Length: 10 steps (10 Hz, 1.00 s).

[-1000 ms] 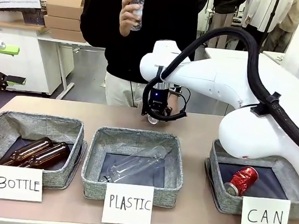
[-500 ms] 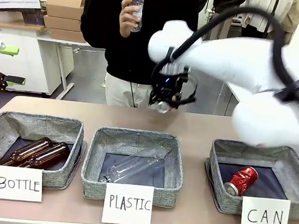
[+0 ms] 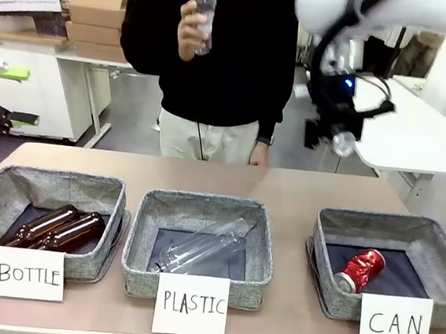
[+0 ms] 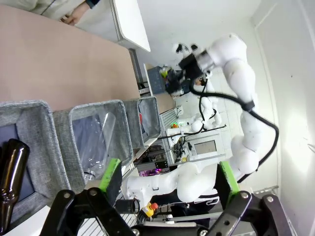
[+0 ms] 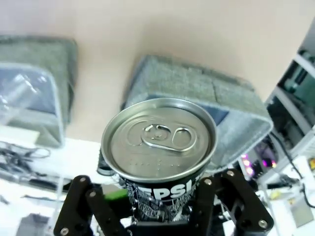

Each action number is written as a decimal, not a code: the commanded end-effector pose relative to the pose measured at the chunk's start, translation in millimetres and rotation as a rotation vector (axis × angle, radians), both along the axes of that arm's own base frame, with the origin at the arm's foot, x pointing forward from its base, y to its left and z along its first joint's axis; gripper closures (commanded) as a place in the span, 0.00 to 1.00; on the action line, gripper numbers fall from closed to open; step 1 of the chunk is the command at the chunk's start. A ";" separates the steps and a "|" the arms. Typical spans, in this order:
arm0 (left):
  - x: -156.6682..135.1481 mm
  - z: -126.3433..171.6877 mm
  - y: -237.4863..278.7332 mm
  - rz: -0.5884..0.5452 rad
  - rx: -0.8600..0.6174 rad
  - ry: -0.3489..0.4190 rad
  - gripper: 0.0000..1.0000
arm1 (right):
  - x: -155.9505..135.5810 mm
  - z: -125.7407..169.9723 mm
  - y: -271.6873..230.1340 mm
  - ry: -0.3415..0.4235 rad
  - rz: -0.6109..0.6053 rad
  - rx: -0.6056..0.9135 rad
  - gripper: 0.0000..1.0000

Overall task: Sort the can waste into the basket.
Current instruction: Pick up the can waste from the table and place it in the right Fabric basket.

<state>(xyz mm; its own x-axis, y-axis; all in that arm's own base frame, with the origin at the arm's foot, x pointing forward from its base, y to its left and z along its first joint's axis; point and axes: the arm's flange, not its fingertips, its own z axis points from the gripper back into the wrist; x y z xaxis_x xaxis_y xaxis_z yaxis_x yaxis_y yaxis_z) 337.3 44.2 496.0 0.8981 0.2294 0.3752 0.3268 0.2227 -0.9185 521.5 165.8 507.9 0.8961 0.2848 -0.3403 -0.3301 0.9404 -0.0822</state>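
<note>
In the lower right of the front view, the CAN basket (image 3: pixel 332 260) is already holding the red can (image 3: pixel 360 269), lying on its dark floor. Higher, in the upper right, the right gripper (image 3: pixel 338 135) is now hanging well above the table's far right side, having swung up and across from the middle of the table, where it was low a second ago. It is clamped on the dark blue can (image 5: pixel 161 157), whose silver top is facing the wrist camera with a grey basket beneath. This suggests the pick is done and the carry toward the CAN basket is under way; lowering and release remain. The left gripper (image 4: pixel 167 184) is standing wide open and empty near the BOTTLE basket (image 4: pixel 29 147). Farthest back, the person's hand (image 3: pixel 192 28) is holding up a plastic bottle (image 3: pixel 204 7).
</note>
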 end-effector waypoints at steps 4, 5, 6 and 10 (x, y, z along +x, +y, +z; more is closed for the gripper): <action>-0.8 2.8 -1.9 0.012 -0.019 0.002 0.01 | -148.8 -108.9 -77.6 -0.161 0.073 0.293 1.00; -0.8 2.8 -1.9 0.012 -0.019 0.002 0.01 | -153.7 -114.2 -81.0 -0.161 0.052 0.306 1.00; -0.8 2.8 -1.9 0.012 -0.019 0.002 0.01 | -152.8 -115.5 -84.0 -0.160 0.047 0.314 1.00; -0.8 2.8 -1.9 0.012 -0.019 0.002 0.01 | -141.5 -112.2 -87.0 -0.152 0.047 0.304 1.00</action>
<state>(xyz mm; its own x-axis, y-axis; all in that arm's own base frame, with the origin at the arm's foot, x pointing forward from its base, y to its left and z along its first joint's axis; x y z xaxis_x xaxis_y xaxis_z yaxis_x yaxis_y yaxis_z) 337.5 44.3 495.9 0.8983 0.2295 0.3748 0.3263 0.2228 -0.9186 371.6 83.2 394.6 0.9225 0.3741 -0.0947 -0.3628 0.9244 0.1176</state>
